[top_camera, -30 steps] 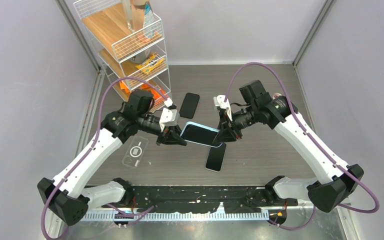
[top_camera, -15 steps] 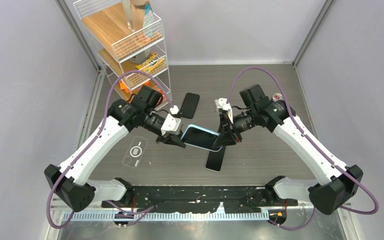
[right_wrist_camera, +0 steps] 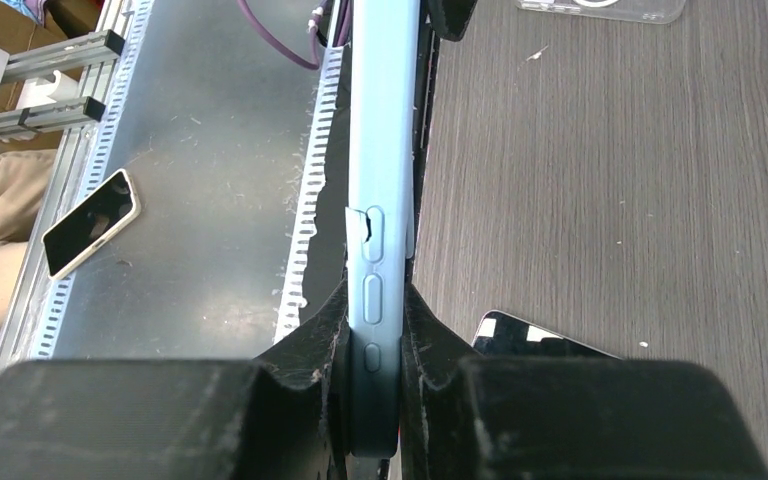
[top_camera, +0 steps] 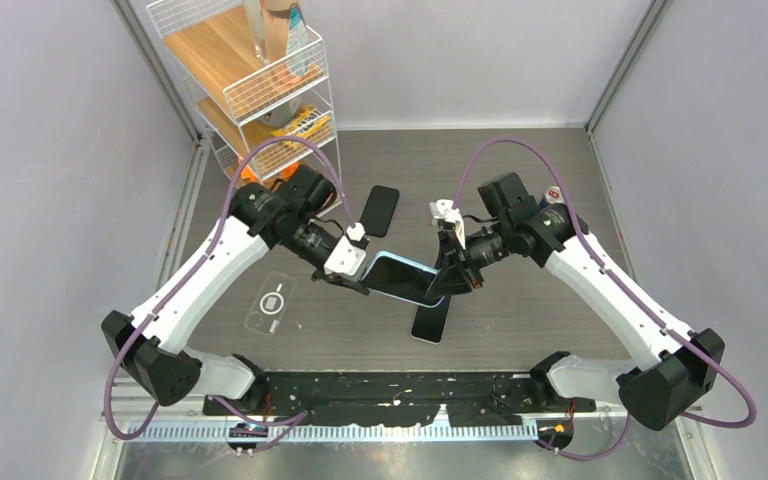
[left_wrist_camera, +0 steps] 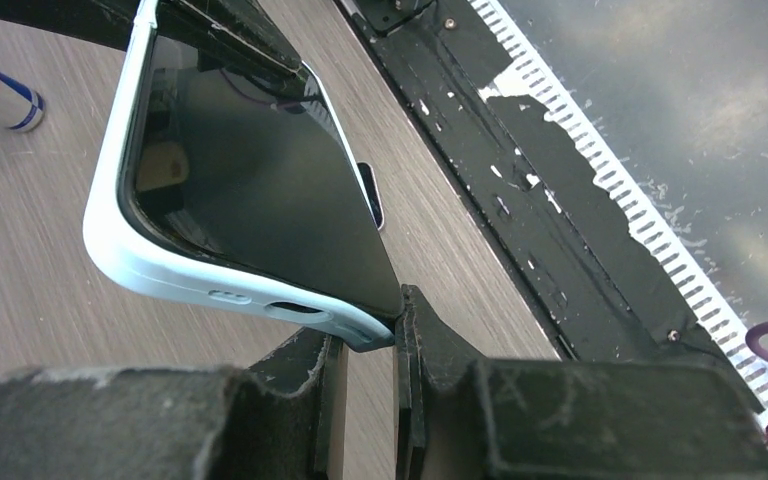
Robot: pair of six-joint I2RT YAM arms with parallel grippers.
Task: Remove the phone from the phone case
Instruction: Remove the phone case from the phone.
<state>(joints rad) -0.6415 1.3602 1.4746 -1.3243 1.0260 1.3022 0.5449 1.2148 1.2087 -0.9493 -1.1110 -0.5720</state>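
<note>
Peeling is the step in hand, by my judgement: the phone (top_camera: 402, 280), seated in its pale blue phone case (left_wrist_camera: 150, 262), hangs in the air over the middle of the table (top_camera: 540, 170), slung between the two arms with its screen tilted upward. The left jaws are clenched on the case's lower corner lip, right where the rim meets the glass, while the right jaws are clamped across the thickness of the opposite end, beside the side buttons (right_wrist_camera: 372, 290), squeezing case and phone together. To do this well, the right side should hold dead steady as the anchor and the left should roll the corner lip backward, away from the screen, rather than tug along the phone's length. Because the right jaws appear to pin both phone and case, only the left end can free itself first; a slow, curling pull suits the soft rim. A dark spare phone (top_camera: 430, 318) lies on the table directly beneath, a second one (top_camera: 380, 209) sits toward the far edge, and a clear case (top_camera: 273, 302) rests nearer the left edge, so any slip should be kept low and gentle.
</note>
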